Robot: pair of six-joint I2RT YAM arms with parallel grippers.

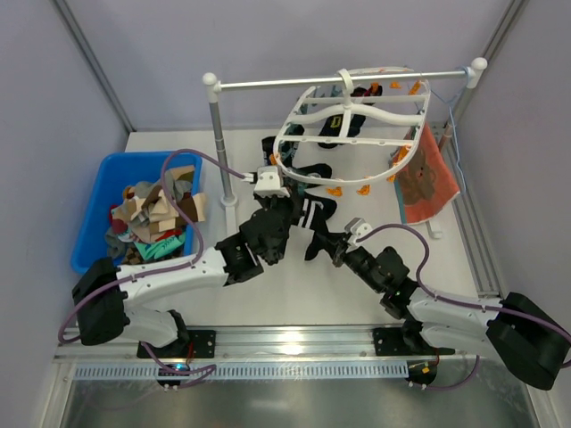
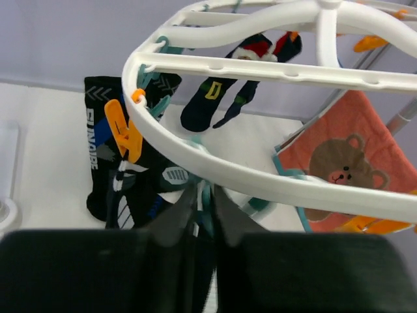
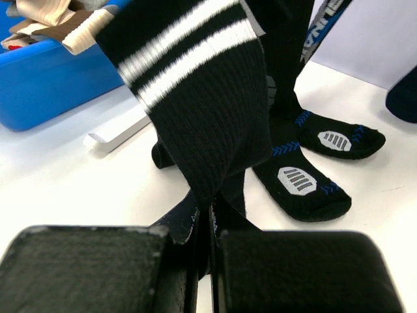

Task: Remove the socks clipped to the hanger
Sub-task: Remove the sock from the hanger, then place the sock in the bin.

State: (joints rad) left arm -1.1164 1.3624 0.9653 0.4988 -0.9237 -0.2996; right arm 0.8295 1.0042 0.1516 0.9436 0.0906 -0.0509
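Observation:
The white oval hanger (image 1: 350, 114) hangs from the rail, with several dark socks (image 1: 343, 125) clipped under it. In the left wrist view its rim (image 2: 215, 160) crosses overhead, with an orange clip (image 2: 124, 130) and black socks (image 2: 98, 153) below it. My left gripper (image 1: 282, 181) is at the hanger's near left rim, and in the left wrist view (image 2: 203, 207) it is shut on a teal clip (image 2: 207, 199). My right gripper (image 1: 323, 242) is shut on the lower end of a black sock with white stripes (image 3: 195, 91), as the right wrist view (image 3: 210, 212) shows. This sock (image 1: 310, 212) hangs from that same rim.
A blue bin (image 1: 94, 201) at the left holds a pile of loose socks (image 1: 152, 218). An orange cloth with a bear print (image 1: 426, 178) hangs on a thin blue wire hanger at the right. The rail stand's post (image 1: 219, 143) stands just left of my left gripper. Two more black socks (image 3: 306, 179) hang behind the striped one.

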